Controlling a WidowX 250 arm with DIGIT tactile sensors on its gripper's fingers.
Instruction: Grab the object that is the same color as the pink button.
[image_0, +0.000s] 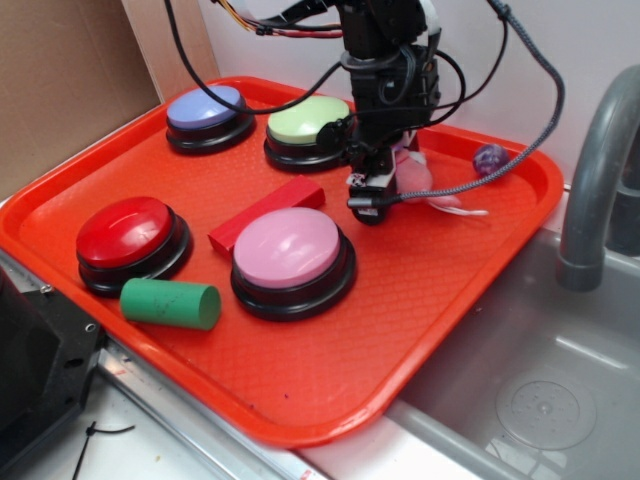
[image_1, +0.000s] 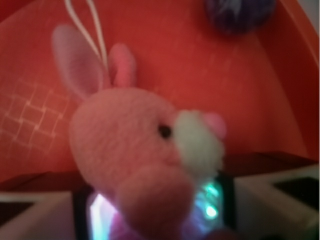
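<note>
At pink plush toy (image_1: 135, 150) | end effector (image_0: 385, 190) down over it, grip unclear | red tray (image_0: 450, 290)

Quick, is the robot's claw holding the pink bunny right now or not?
Gripper: down over the pink plush toy, which sits between its fingers in the wrist view. Whether the jaws are actually shut on it cannot be told.

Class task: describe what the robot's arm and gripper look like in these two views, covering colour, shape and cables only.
The arm is black and blocky, with black cables looping around it and one grey braided cable running off its lower end. Coloured wires show near the top. The gripper is black, with small white markings. In the wrist view, pale finger parts appear at the bottom corners.
</note>
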